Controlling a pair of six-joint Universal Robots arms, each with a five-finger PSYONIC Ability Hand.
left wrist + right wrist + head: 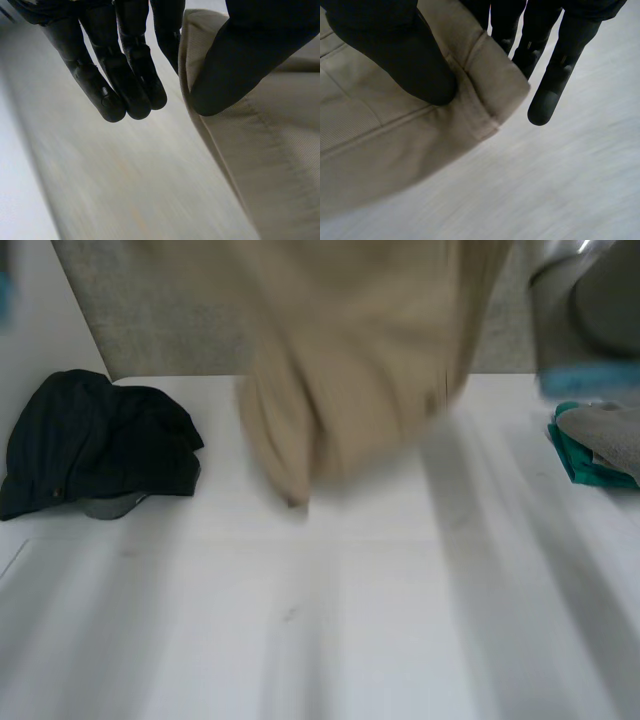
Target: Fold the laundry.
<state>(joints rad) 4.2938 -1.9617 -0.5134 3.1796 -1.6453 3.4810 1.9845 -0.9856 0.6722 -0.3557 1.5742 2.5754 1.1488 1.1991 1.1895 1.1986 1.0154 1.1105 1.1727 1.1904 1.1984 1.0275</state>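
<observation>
Two pinch grips on beige garment (350, 370): left hand (240, 60), right hand (395, 55), thumbs clamping its edge; held aloft, likely for spreading.

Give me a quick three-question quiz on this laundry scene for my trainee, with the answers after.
1. True or false: the beige garment lies flat on the table, untouched.
2. What lies at the table's left side? A) dark crumpled garment B) red basket C) white sheet
3. Fill in: at the table's right side, a grey cloth lies on a ___ one.
Key: 1 false, the left hand and right hand both pinch it, lifted; 2 A; 3 teal cloth.
</observation>
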